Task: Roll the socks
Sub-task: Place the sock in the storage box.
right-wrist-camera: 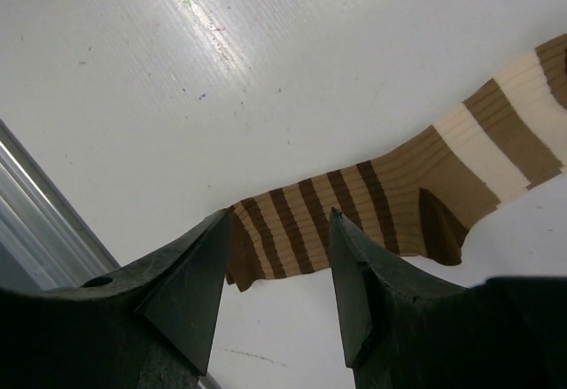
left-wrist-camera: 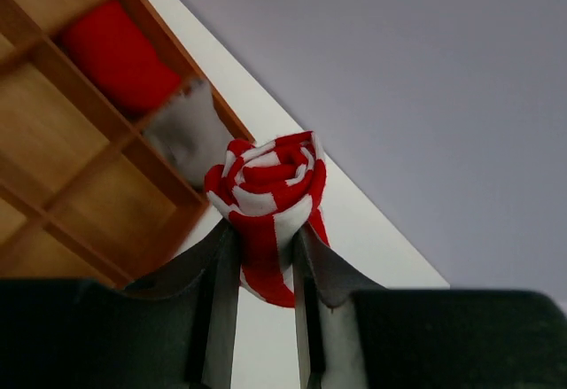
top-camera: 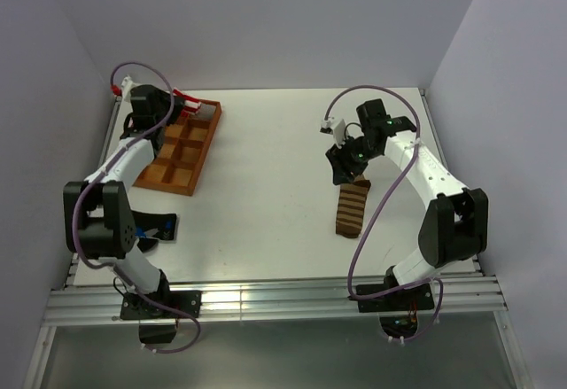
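Red-and-white rolled sock (left-wrist-camera: 266,196), clenched in left fingers (left-wrist-camera: 220,305) by the wooden compartment tray (left-wrist-camera: 84,181), probably for stowing; right fingers (right-wrist-camera: 190,287), part open, hover above the flat brown-and-tan sock (right-wrist-camera: 381,198).

Ribbed knit brown-tan sock (right-wrist-camera: 390,198); matt wooden tray (left-wrist-camera: 44,132); glossy white table (right-wrist-camera: 221,70).
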Action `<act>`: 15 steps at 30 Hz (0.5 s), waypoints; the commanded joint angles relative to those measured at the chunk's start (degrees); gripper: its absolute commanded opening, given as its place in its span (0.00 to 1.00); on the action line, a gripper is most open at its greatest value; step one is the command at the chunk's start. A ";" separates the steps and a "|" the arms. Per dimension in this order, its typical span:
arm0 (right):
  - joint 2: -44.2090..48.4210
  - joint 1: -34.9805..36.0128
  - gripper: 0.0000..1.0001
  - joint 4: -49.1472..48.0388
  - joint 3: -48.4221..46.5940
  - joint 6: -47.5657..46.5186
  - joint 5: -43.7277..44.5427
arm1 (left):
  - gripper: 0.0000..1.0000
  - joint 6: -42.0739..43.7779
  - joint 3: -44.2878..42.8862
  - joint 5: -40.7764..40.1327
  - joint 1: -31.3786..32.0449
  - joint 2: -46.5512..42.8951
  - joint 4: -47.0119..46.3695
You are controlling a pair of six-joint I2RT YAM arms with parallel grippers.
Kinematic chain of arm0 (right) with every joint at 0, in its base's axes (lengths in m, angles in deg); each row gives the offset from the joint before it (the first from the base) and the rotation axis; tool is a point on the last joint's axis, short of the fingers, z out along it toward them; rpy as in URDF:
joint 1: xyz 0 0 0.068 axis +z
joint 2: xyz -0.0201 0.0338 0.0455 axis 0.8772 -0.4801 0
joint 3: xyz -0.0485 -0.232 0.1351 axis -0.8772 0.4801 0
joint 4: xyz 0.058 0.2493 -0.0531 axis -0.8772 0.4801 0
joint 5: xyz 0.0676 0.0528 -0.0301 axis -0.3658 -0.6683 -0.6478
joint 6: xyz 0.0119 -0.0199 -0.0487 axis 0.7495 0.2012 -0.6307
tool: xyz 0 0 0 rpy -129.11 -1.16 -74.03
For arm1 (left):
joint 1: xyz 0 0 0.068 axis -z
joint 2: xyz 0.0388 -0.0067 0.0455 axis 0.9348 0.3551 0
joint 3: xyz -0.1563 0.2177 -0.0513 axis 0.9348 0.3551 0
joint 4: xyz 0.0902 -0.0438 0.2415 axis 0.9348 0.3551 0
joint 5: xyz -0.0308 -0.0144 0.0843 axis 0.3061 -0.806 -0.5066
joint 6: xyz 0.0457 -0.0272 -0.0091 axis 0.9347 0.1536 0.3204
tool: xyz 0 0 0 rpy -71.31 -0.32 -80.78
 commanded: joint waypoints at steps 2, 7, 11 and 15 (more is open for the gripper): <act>-0.90 -0.54 0.56 -0.95 -3.43 0.26 1.12 | 0.00 1.87 -5.92 6.20 -5.38 5.40 -6.06; -1.95 -0.63 0.56 -1.40 -3.96 0.09 2.18 | 0.00 1.88 -11.28 8.75 -8.30 12.86 -5.90; -2.83 -0.63 0.56 -1.83 -3.96 -0.09 2.35 | 0.00 1.08 -12.87 9.72 -10.67 16.47 -5.63; -3.27 -0.63 0.55 -2.36 -3.61 -0.09 2.09 | 0.00 1.35 -14.63 11.04 -11.55 19.82 -4.40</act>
